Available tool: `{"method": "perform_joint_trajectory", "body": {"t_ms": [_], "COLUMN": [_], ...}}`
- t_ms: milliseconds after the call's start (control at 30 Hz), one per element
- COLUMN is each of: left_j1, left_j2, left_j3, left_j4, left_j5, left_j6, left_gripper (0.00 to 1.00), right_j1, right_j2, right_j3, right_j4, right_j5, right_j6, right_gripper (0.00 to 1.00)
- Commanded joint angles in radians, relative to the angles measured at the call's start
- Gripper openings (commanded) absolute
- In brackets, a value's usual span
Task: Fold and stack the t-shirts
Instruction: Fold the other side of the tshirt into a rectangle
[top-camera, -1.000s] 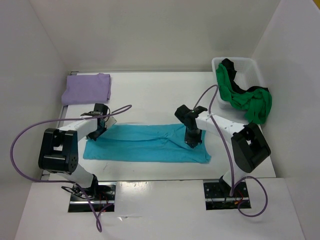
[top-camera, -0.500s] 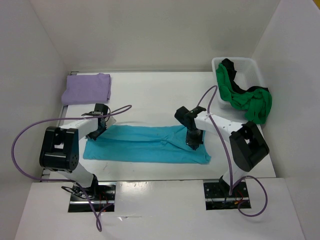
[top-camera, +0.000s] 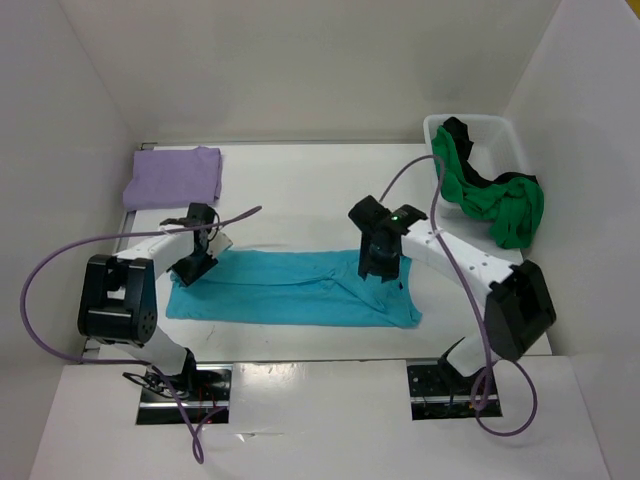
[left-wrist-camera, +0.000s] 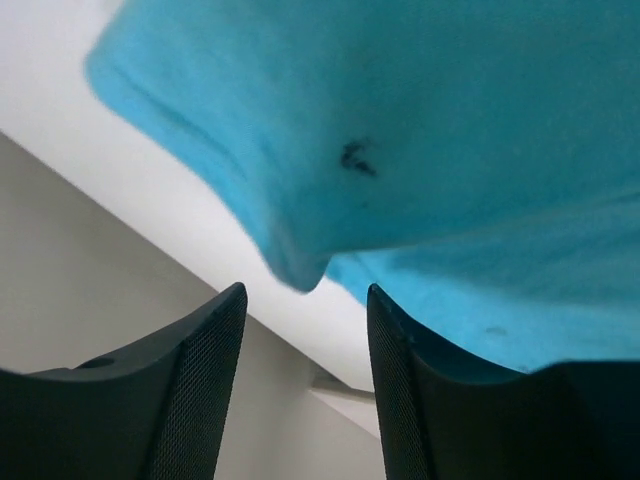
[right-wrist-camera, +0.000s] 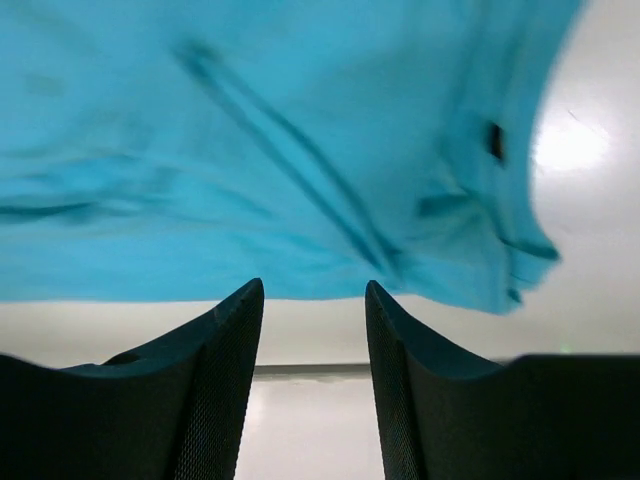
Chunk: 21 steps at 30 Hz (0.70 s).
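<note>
Limp, light turquoise shirt (top-camera: 290, 292) lying in a long strip.
Over it, left gripper (top-camera: 190, 270) and right gripper (top-camera: 378, 268) open, empty; best pinched at end corners.

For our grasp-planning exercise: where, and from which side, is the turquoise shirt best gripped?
Likely the right short end of the shirt, from above on that side: it lies flat as a long strip, so only its edges offer a lip to pinch.
</note>
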<state>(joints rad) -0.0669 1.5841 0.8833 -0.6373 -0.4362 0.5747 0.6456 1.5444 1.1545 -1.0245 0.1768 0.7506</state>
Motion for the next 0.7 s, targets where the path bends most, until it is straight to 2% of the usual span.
{"method": "perform_joint_trajectory", "body": {"t_ms": [0,67,133,233,333,500,667], "left_j1": [0.006,0.018,0.036,0.087,0.119,0.131,0.131], "left_j2": [-0.073,-0.085,-0.095,-0.095,-0.066,-0.029,-0.018], "left_j3": [0.069,0.069,0.069,0.078,0.102,0.092,0.092], "left_j4": [-0.119,-0.119,-0.108,-0.084,-0.075,-0.075,-0.075], "left_j5": [0.022,-0.031,-0.058,-0.058,-0.047,-0.026,-0.007], "left_j6": [-0.016,0.005,0.02,0.03,0.007,-0.015,-0.024], "left_gripper": [0.59,0.61,0.62,0.62,0.63,0.63,0.63], "right_j1": [0.015,0.015,0.015,0.015,0.015,0.015,0.015], "right_j2": [-0.113,-0.098,-0.014,0.128,0.231,0.313,0.322], "right_j3": [0.073,0.089,0.135,0.204,0.24,0.249,0.202], "right_j4": [0.198,0.256,0.285,0.308,0.319,0.328,0.388], "right_j5": [-0.068,-0.077,-0.068,-0.068,-0.054,-0.066,-0.106], "right_j6": [-0.042,-0.052,-0.065,-0.097,-0.112,-0.135,-0.135], "right_gripper": [0.51,0.52,0.57,0.65,0.67,0.67,0.55]}}
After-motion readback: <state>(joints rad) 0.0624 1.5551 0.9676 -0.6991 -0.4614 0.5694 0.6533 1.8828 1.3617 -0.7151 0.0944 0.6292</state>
